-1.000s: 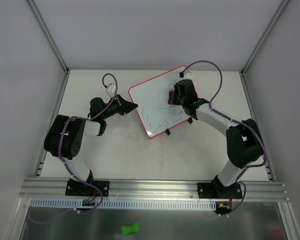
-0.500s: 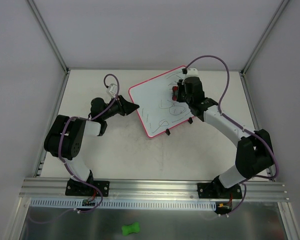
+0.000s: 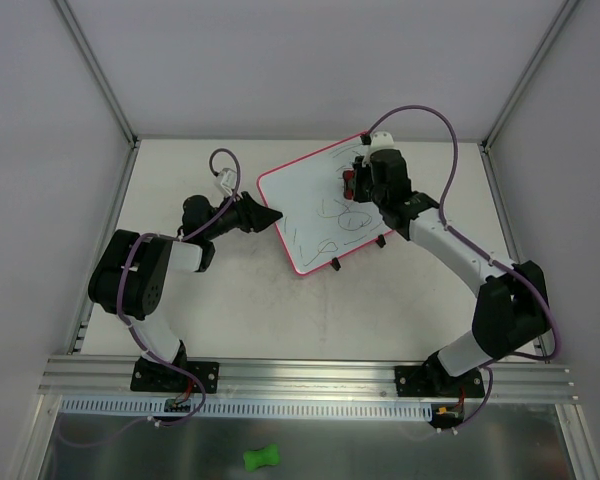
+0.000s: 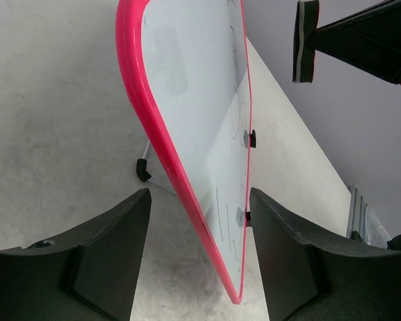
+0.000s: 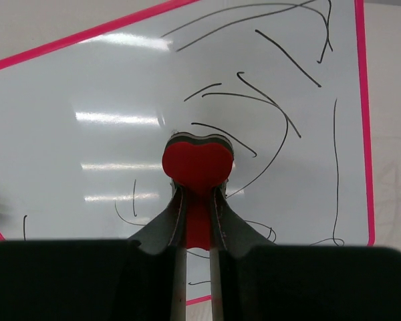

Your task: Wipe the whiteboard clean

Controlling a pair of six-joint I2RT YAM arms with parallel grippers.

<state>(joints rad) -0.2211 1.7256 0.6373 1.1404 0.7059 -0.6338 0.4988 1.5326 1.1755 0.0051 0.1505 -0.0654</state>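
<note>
One claw (image 5: 198,198), the right, grips a red eraser (image 5: 198,164) over the scribbled whiteboard (image 5: 87,87).

Glossy reflective whiteboard (image 5: 87,87), smooth pink frame (image 4: 135,80), matt scuffed table (image 4: 47,100), matt red eraser (image 5: 197,164)

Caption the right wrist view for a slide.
Right end effector grips a red eraser over the pink-framed whiteboard, dark scribbles not yet erased.
</note>
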